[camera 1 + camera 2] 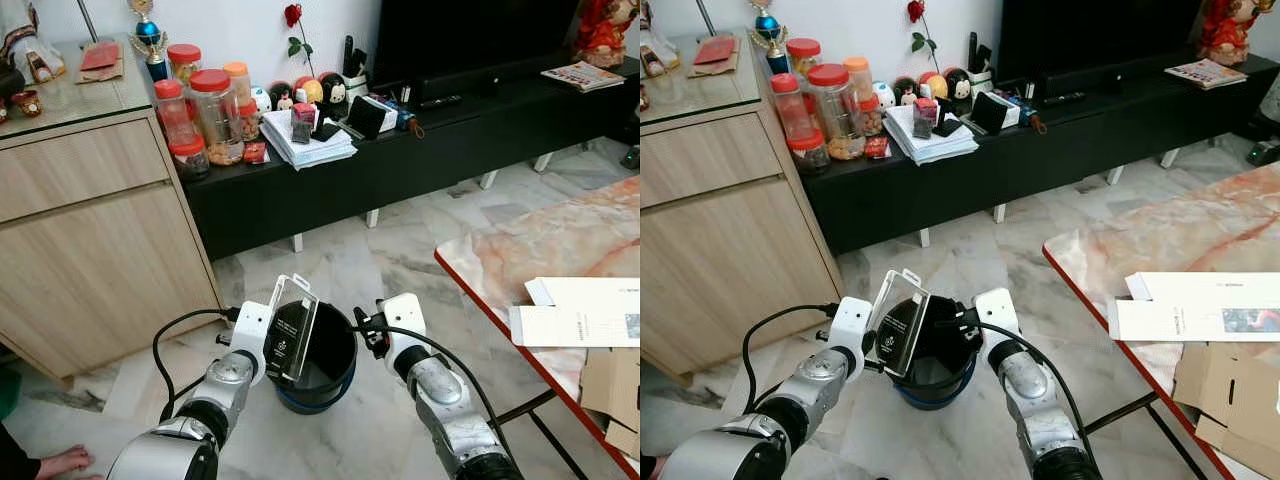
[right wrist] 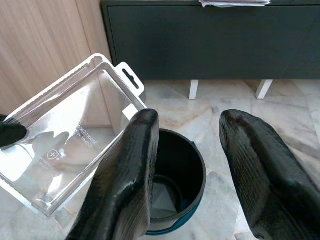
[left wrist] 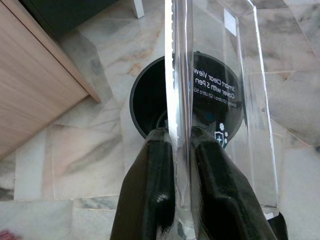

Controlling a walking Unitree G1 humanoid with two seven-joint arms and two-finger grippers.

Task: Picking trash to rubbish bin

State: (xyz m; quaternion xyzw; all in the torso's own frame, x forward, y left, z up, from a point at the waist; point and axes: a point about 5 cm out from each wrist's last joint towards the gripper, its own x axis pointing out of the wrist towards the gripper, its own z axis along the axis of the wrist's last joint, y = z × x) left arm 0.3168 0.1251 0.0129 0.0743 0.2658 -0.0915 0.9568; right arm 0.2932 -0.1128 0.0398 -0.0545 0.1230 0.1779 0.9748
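**Clear package poised over the bin**

The left tool [image 3: 182, 150] is pinching the edge of a clear plastic package [image 1: 291, 328], holding it upright just above the near-left rim of the black rubbish bin [image 1: 335, 372] on the marble floor, probably so that letting go drops it inside. The right tool [image 2: 192, 165] is hovering over the bin's right side, fingers spread and holding nothing, likely keeping clear of the drop.

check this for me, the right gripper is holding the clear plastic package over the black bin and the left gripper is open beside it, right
Not quite: the sides are swapped. The left gripper is shut on the clear plastic package, holding it over the black bin, as the left wrist view shows. The right gripper is the open one, beside the package above the bin.
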